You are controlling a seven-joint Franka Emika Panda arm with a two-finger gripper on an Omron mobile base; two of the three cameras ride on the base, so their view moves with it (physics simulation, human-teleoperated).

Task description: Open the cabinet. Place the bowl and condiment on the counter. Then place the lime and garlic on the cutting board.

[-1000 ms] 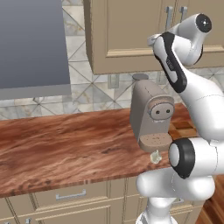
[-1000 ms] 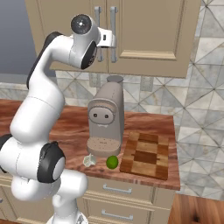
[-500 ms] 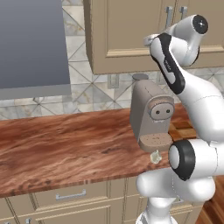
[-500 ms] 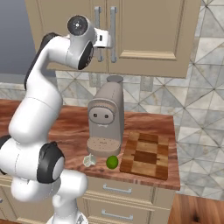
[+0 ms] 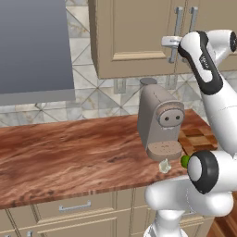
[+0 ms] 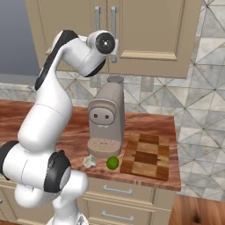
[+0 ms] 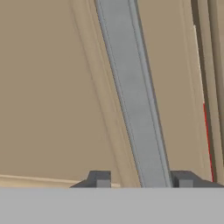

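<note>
— Where is the gripper (image 7: 142, 179)?

— Up at the cabinet (image 5: 134, 37), on the left door's long silver handle (image 7: 131, 92). In the hand view the bar runs up between the two dark fingertips (image 7: 99, 179), one on each side of it.

— Is it clamped on the bar?

— I cannot tell. The tips stand either side of the handle with a gap showing on the left one, so contact is not clear.

— And the doors?

— Both look closed from the base cameras. In the hand view a thin red sliver shows along the seam between the doors.

— What about the counter (image 5: 69, 152)?

— A grey-brown coffee machine (image 6: 105, 118) stands on it. Just in front of its base lie the garlic (image 6: 90, 161) and the lime (image 6: 113, 163), close together near the counter's front edge, garlic to the left in the right base view. The checkered cutting board (image 6: 147, 156) lies just right of the lime, bare.

— Anything else?

— A grey range hood (image 5: 34, 46) hangs left of the cabinet, and beige drawers (image 6: 118, 193) sit under the counter.
</note>
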